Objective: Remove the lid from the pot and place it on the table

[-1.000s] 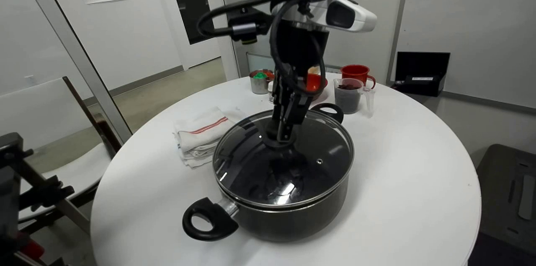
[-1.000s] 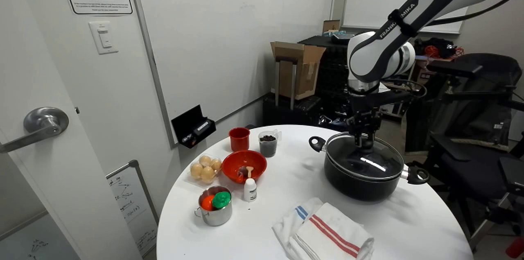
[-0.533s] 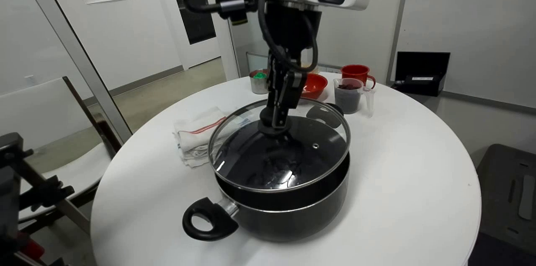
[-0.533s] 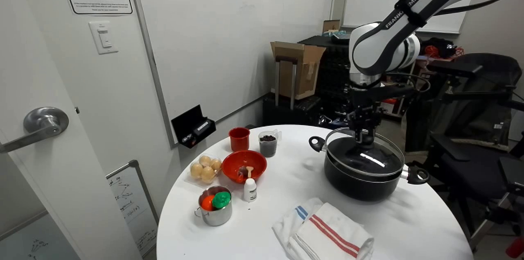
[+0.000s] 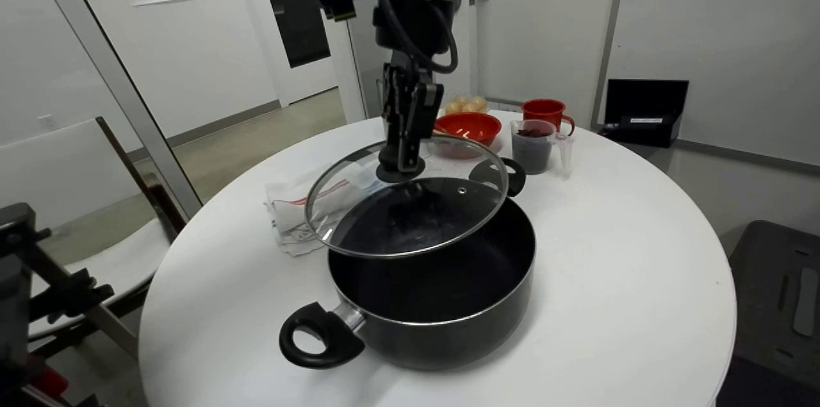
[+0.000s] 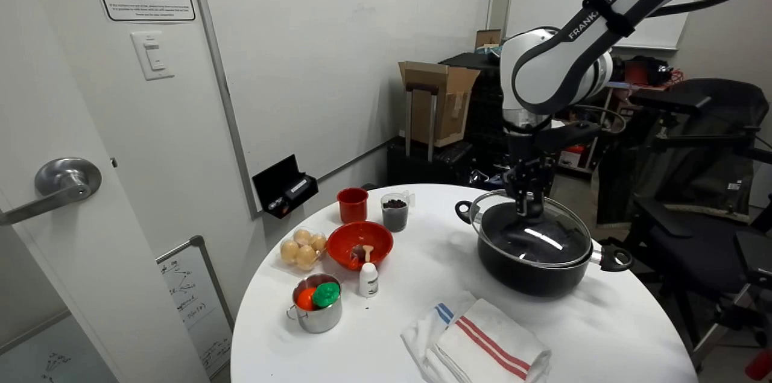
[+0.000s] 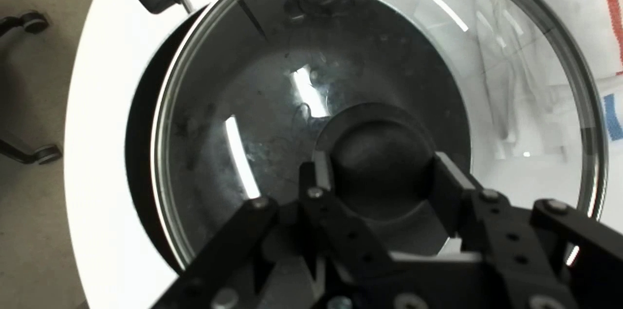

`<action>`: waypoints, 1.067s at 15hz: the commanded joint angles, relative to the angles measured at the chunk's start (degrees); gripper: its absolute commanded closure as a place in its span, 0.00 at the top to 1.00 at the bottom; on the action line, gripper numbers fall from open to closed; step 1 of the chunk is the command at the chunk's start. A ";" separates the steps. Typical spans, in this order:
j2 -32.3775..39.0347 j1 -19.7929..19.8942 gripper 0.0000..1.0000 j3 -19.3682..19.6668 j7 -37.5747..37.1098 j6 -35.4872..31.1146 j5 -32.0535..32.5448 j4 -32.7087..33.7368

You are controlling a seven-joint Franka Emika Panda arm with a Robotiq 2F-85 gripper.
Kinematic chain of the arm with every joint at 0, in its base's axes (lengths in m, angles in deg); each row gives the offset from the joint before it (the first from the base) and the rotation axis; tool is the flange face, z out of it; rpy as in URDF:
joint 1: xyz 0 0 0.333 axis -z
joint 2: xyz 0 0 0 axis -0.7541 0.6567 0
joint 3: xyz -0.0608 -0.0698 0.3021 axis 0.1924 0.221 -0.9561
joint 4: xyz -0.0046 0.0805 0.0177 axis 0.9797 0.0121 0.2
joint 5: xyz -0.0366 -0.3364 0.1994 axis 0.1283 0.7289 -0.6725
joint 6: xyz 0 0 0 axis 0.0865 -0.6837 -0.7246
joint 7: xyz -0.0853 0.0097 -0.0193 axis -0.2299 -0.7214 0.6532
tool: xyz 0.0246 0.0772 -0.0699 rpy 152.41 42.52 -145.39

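The clear glass lid [image 5: 410, 218] hangs tilted above the black pot [image 5: 442, 336], shifted toward the towels, so part of the pot's dark inside shows. My gripper [image 5: 403, 160] is shut on the lid's dark knob. In the wrist view the two fingers [image 7: 382, 168] press on both sides of the knob, and the lid [image 7: 263, 104] covers most of the pot [image 7: 146, 153]. The lid [image 6: 537, 235], pot [image 6: 525, 277] and gripper [image 6: 529, 208] also show in an exterior view. The pot stands on the white round table [image 5: 615, 304].
Folded towels [image 6: 482, 341] lie beside the pot, partly under the lid's overhang. A red bowl [image 6: 356, 244], metal cup [image 6: 319, 313], white bottle [image 6: 368, 281], egg pack [image 6: 301, 250], red mug [image 6: 352, 205] and measuring cup [image 6: 395, 217] stand farther along the table.
The lid has risen off the pot with my gripper and moved sideways toward the towels. The pot has stayed in place, and its inside has come into view.
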 commanded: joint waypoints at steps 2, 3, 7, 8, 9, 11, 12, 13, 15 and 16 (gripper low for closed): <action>-2.55 -3.32 0.25 -0.02 -1.56 0.23 4.35 -1.12; -2.63 -4.11 0.25 -0.10 -1.66 0.37 5.27 -0.99; -2.52 -6.88 0.25 -0.93 -1.22 1.09 8.67 -0.16; -2.36 -7.45 0.25 -1.23 -1.07 1.35 9.32 0.17; -2.18 -7.84 0.25 -1.70 -0.58 1.64 9.74 0.50; -1.67 -8.65 0.25 -2.84 0.30 2.45 10.27 1.43; -1.31 -8.96 0.25 -3.61 0.93 2.83 10.39 1.95; -1.10 -9.21 0.25 -4.27 1.41 3.12 10.50 2.28; -0.55 -9.87 0.25 -5.50 2.14 3.69 10.72 2.95; -0.25 -10.19 0.25 -6.16 2.73 4.08 10.77 3.30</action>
